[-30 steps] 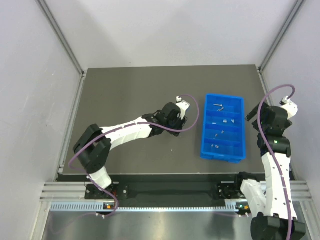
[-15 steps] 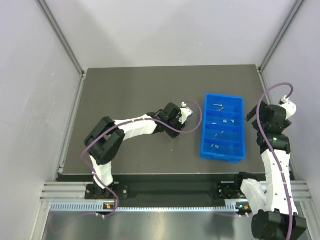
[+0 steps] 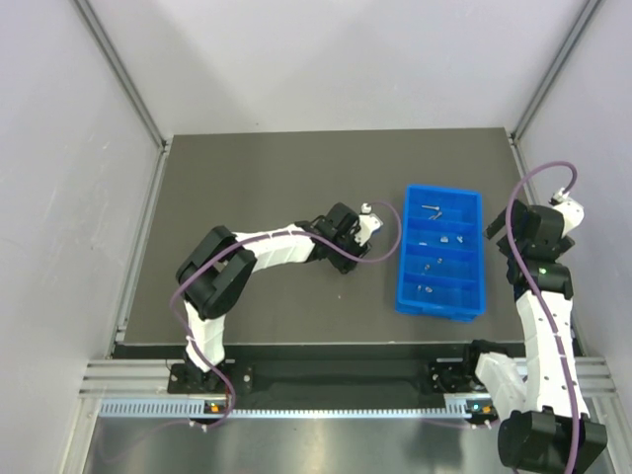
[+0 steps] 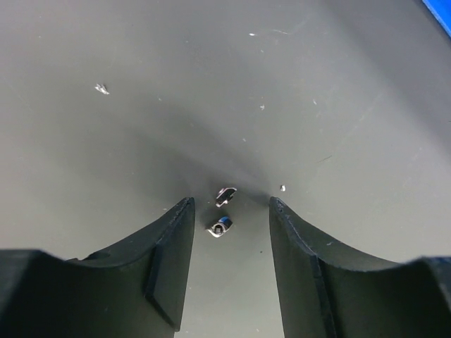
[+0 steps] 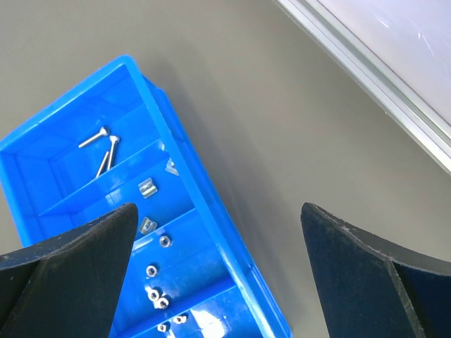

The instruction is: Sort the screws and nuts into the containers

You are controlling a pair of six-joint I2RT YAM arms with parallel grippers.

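Observation:
The blue tray [image 3: 403, 286] lies right of centre, with four compartments in a row. In the right wrist view the tray [image 5: 184, 151] holds three screws [image 5: 99, 144] in its end compartment, and nuts [image 5: 151, 270] in the ones after it. My left gripper [image 3: 354, 225] is open, low over the mat just left of the tray. In the left wrist view its gripper [image 4: 230, 205] has two tiny silvery pieces between the fingertips: one nut-like [image 4: 220, 227], the other [image 4: 225, 195] unclear. My right gripper [image 3: 513, 232] is open and empty to the right of the tray, as the right wrist view [image 5: 217, 208] shows.
The dark mat [image 3: 257, 178] covers the table inside grey walls and aluminium rails. A small metal speck [image 4: 102, 89] and faint scratches mark the mat ahead of the left gripper. A rail [image 5: 366, 84] runs along the mat edge beyond the tray.
The left arm's elbow has swung up and right, and its gripper has shifted slightly toward the tray. The right arm has barely moved.

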